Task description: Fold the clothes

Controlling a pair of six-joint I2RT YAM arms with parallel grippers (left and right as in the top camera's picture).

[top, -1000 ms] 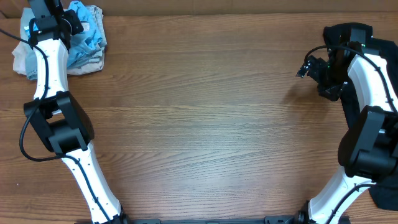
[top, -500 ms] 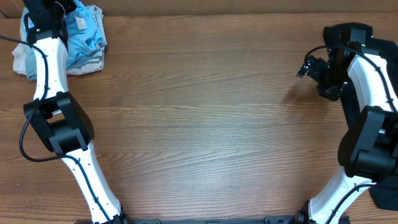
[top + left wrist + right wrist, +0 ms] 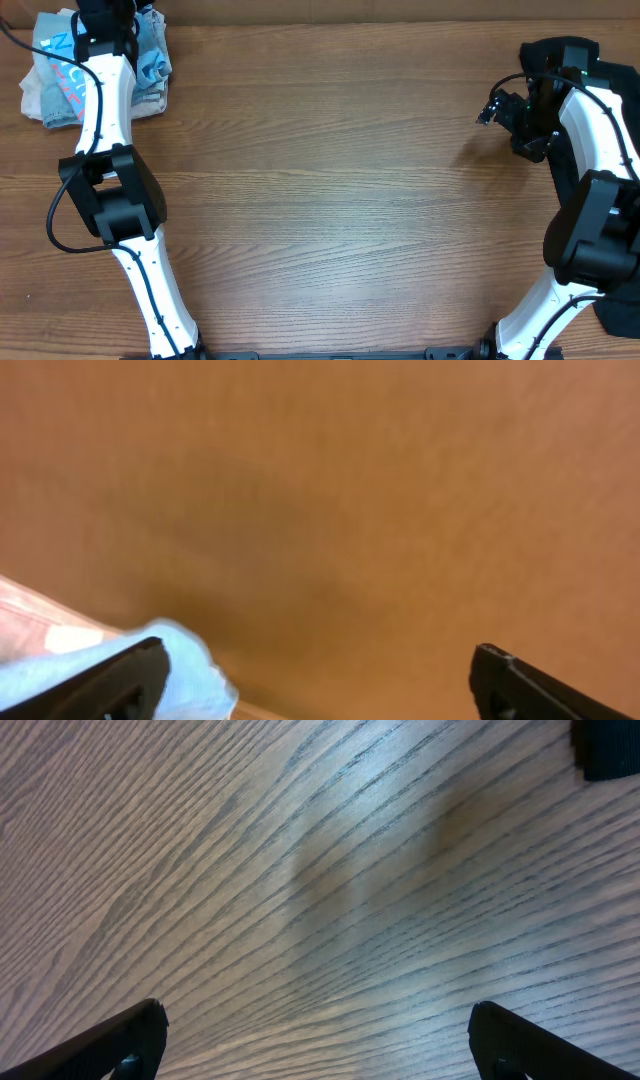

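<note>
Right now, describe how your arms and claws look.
The left arm and right arm are white rounded links joined by bulky black joint housings. A thin black cable loops beside the left arm. The left claw and right claw each show two plain black fingers.

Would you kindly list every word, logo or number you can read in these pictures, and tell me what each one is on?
White print on the light blue T-shirt: large letters and logos show, but they are too small and creased to read.
Red lettering on the same T-shirt: too small to read.
T-shirt corner in the left wrist view: blurred, no print visible.
Wooden table: no text.
</note>
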